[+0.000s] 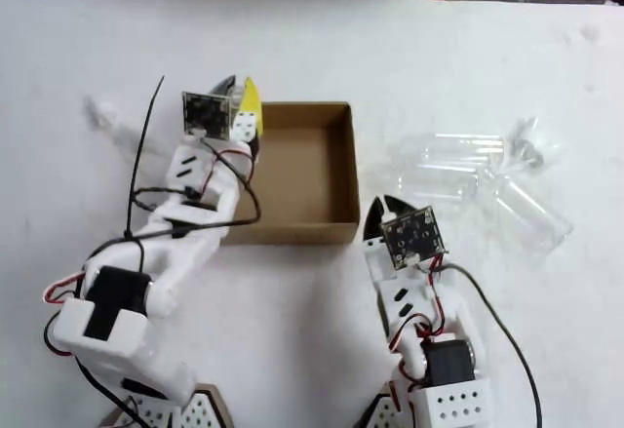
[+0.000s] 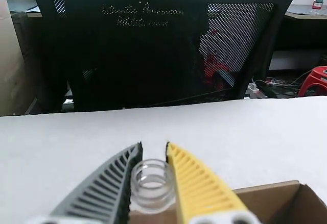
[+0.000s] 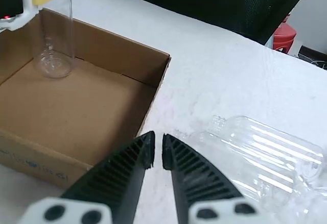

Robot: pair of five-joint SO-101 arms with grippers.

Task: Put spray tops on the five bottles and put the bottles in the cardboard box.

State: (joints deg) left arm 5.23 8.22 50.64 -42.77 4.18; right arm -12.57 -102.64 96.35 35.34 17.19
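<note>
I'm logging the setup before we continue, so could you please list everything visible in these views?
cardboard box: one, brown, open-topped, middle of the table.
held bottle: one, clear, no spray top, upright at the box's far corner.
lying bottles: at least three, clear, overlapping on the table beside the box.
table: one, white.
chair: one, black mesh, behind the table.
stool: one, red, on the floor behind.
left gripper: one, black and yellow fingers, shut on the held bottle's neck.
right gripper: one, black fingers, shut and empty, by the box's near corner.
</note>
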